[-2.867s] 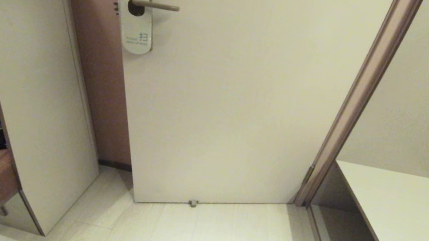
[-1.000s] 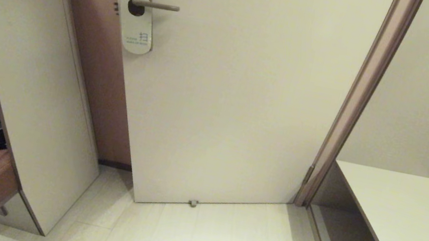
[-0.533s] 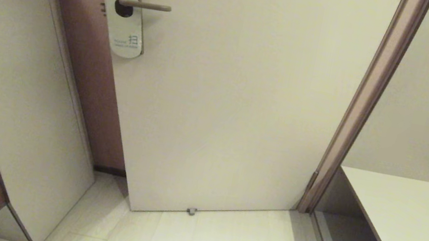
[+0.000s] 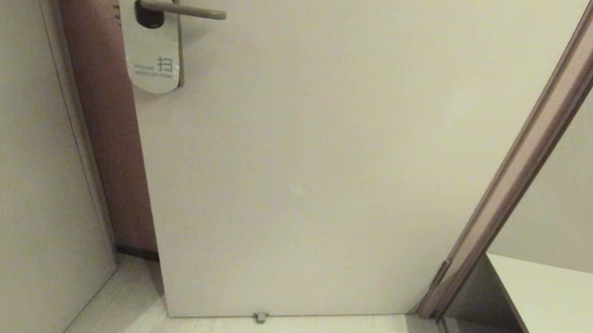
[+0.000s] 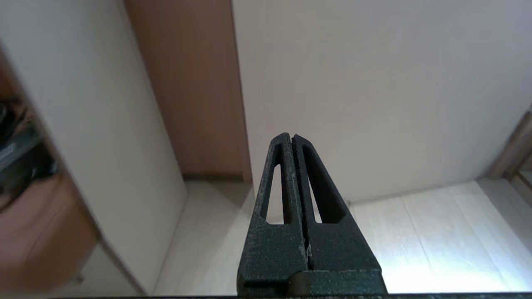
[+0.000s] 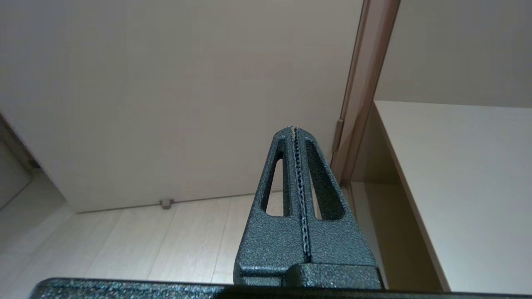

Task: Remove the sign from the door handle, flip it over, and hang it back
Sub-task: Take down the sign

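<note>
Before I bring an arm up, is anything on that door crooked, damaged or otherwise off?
Nothing stands out. The sign hangs from the door handle by its oval hole, white face out, lying flat against the door. The handle sits level. Left gripper and right gripper are shut, empty and low.

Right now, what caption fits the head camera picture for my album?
White sign hangs on the door handle of a closed door.
</note>
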You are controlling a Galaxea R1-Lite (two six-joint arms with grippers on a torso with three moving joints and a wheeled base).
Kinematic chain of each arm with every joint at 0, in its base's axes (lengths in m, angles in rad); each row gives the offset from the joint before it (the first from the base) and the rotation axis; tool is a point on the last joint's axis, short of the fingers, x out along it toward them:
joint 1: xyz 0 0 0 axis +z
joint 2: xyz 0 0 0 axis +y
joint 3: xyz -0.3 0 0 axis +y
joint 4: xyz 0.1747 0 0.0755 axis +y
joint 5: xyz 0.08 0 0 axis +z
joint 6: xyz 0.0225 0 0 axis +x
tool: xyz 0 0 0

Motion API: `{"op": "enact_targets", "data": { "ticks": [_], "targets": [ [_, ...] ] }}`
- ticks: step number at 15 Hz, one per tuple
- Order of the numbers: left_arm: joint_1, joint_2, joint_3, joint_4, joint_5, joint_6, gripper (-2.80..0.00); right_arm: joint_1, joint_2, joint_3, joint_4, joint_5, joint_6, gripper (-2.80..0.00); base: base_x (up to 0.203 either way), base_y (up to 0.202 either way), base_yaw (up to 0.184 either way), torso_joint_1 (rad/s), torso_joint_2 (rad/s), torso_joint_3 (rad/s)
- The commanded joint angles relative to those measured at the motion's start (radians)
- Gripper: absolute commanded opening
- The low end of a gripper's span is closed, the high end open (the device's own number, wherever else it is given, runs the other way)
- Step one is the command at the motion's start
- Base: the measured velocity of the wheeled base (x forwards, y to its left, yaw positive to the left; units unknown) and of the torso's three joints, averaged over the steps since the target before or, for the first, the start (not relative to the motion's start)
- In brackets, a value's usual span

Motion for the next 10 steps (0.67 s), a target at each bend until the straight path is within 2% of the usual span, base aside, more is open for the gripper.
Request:
{"op": "enact_targets", "data": {
  "ticks": [1, 6, 10],
  "targets": [
    [-0.001, 0.000, 0.000, -0.001, 0.001, -0.001, -2.80, -0.001, 0.001, 0.000, -0.001, 0.000, 0.000, -2.80, 0.193, 0.000, -0.003, 0.003, 0.01, -0.006],
    [-0.001, 0.000, 0.000, 0.001, 0.001, -0.001, -2.80, -0.001, 0.001, 0.000, -0.001, 0.000, 0.000, -2.80, 0.172, 0.000, 0.002, 0.006, 0.00, 0.003],
    [-0.001, 0.000, 0.000, 0.001, 0.001, -0.001, -2.80, -0.001, 0.001, 0.000, -0.001, 0.000, 0.000, -2.80, 0.000, 0.000, 0.000, 0.000, 0.00, 0.000]
  ]
}}
